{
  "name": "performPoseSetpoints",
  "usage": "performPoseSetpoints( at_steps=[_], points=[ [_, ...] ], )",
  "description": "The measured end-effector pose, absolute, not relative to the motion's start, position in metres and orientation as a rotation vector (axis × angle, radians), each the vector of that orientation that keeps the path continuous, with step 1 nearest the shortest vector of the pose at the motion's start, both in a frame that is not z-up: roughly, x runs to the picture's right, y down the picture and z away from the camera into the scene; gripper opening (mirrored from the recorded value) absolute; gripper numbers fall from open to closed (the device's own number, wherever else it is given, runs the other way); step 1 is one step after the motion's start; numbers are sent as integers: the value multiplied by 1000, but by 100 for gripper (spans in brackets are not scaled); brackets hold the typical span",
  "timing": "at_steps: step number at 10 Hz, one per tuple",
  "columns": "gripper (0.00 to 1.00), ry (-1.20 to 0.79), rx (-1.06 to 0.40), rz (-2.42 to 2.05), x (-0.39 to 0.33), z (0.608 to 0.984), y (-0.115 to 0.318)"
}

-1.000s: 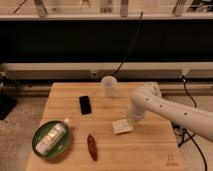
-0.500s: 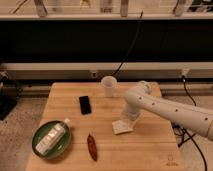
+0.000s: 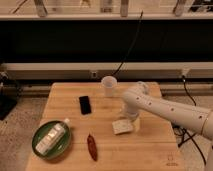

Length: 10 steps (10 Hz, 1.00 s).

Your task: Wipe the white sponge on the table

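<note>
The white sponge (image 3: 122, 127) lies flat on the light wooden table (image 3: 150, 147), right of centre. My gripper (image 3: 132, 120) comes down from the white arm that reaches in from the right. It sits at the sponge's upper right edge, touching it or just above it; I cannot tell which. A gripper finger shows below the wrist.
A white cup (image 3: 109, 86) stands at the back of the table. A black phone (image 3: 85, 104) lies left of centre. A green plate (image 3: 42, 150) with a white bottle-like object (image 3: 52, 137) sits at the front left. A red-brown elongated object (image 3: 92, 146) lies near the front edge.
The arm's elbow has swung to the left over the table. The gripper stays at the sponge, which has hardly shifted.
</note>
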<state>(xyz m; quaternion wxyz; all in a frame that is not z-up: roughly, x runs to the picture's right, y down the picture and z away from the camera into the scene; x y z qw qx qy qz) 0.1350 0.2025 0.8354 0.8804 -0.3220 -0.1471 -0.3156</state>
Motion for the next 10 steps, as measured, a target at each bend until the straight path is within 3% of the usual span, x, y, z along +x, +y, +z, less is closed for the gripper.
performPoseSetpoints(
  at_steps=[2,8,10],
  points=[
    [76,-318,-685,-647,137,839,206],
    [15,-322,-685,-614,147,835,203],
    [1,-313,-686,-609,150,835,203]
  ],
)
